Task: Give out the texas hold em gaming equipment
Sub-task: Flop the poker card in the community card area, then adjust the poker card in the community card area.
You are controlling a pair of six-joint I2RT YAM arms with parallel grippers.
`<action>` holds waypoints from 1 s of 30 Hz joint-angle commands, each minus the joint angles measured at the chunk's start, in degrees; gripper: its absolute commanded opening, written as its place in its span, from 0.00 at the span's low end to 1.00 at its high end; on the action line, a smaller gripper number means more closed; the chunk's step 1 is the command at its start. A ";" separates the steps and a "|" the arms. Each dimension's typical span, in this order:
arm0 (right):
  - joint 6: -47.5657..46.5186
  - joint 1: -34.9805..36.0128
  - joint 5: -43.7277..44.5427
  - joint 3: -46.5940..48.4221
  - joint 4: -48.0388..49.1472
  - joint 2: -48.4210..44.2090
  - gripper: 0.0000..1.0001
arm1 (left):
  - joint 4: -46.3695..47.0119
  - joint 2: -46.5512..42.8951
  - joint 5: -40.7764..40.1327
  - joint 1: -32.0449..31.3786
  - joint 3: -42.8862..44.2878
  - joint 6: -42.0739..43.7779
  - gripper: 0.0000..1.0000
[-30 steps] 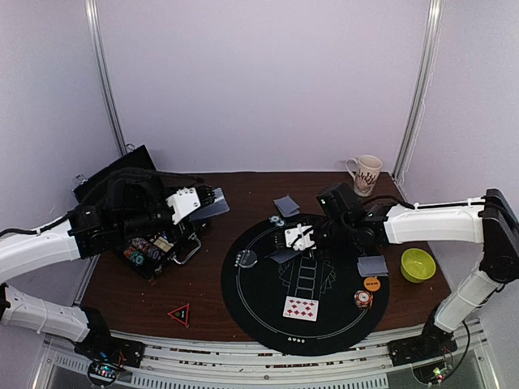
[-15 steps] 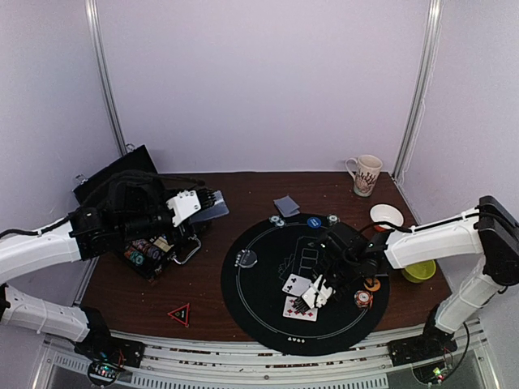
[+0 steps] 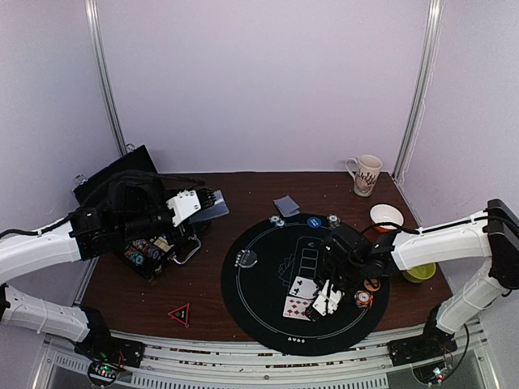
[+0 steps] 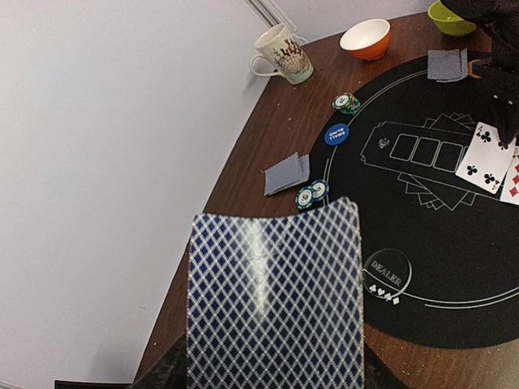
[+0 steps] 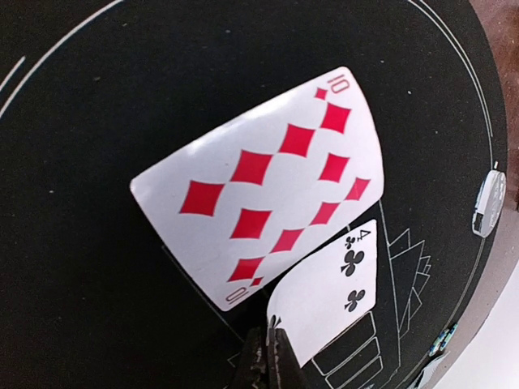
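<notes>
My left gripper (image 3: pixel 207 201) is shut on a stack of blue-backed cards (image 4: pixel 274 296) and holds it above the table's left side. My right gripper (image 5: pixel 272 339) is shut on the corner of a four of clubs (image 5: pixel 336 288), low over the black round mat (image 3: pixel 259 304). The card overlaps the edge of a face-up ten of diamonds (image 5: pixel 268 190) on the mat's front. Face-down cards (image 3: pixel 286 204), chips (image 3: pixel 276 220), a blue button (image 3: pixel 313 221), more chips (image 3: pixel 332 220), a clear dealer button (image 3: pixel 246 258), an orange button (image 3: pixel 371 284) and a chip stack (image 3: pixel 363 299) lie around the mat.
A patterned mug (image 3: pixel 366 174) stands at the back right. An orange bowl (image 3: pixel 386 216) and a green bowl (image 3: pixel 420 273) sit right of the mat. An open black case (image 3: pixel 150 247) with chips lies at the left. A red triangle (image 3: pixel 179 313) lies near the front.
My right gripper has carried the four of clubs from the back of the mat to its front, beside the ten of diamonds. The left arm has not moved.
</notes>
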 commanded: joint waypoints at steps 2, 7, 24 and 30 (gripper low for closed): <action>-2.03 0.50 1.70 -1.27 -1.16 -1.23 0.07 | 3.61 -0.09 -0.72 0.07 0.18 0.02 0.53; -2.92 0.52 1.92 -2.05 -1.93 -3.56 0.27 | 3.55 -0.14 -1.01 0.07 0.50 0.30 0.54; 92.97 -0.23 7.54 26.60 -7.17 -0.42 0.43 | 3.43 -0.65 -0.81 0.05 0.43 -0.02 0.54; 115.63 -1.03 13.81 28.28 -21.16 7.86 0.34 | 3.39 -0.67 -0.50 0.09 0.34 0.33 0.54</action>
